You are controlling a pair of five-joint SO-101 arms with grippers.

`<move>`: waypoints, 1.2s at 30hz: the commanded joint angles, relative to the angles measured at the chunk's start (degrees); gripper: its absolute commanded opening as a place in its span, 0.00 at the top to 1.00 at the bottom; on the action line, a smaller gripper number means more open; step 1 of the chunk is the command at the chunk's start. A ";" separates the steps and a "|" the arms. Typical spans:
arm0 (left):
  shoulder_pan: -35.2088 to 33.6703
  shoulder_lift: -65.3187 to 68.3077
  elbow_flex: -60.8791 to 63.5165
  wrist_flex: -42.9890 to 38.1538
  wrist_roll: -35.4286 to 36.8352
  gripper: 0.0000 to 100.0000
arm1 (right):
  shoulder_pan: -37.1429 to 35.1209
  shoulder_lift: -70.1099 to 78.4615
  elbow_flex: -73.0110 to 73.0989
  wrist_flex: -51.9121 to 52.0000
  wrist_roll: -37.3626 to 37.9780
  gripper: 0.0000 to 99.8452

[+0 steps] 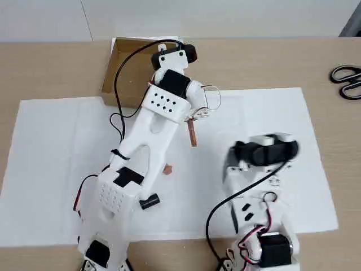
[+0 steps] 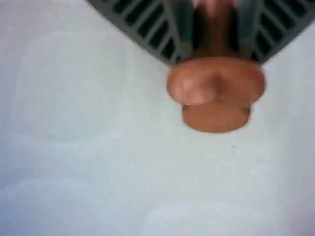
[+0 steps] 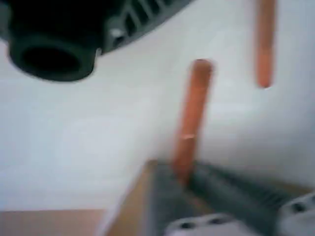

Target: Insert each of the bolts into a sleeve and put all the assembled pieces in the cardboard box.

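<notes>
Holding a copper-brown plastic bolt (image 1: 193, 133) over the white paper sheet (image 1: 56, 169), just right of the brown cardboard box (image 1: 121, 68) at upper left.
The left gripper (image 2: 216, 27) is clamping the bolt's shank, head outward, while the right gripper (image 1: 237, 158), centre-right, is seemingly pinching a black cylindrical sleeve (image 3: 49, 56), likely lining up its bore for insertion.

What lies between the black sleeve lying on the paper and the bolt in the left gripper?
A small orange piece lies on the white paper between the black sleeve and the bolt, as the high view shows.
</notes>
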 commanded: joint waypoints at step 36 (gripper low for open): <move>0.97 -75.87 73.89 -46.51 -13.71 0.99 | -9.98 -0.66 -0.26 -15.78 0.70 1.00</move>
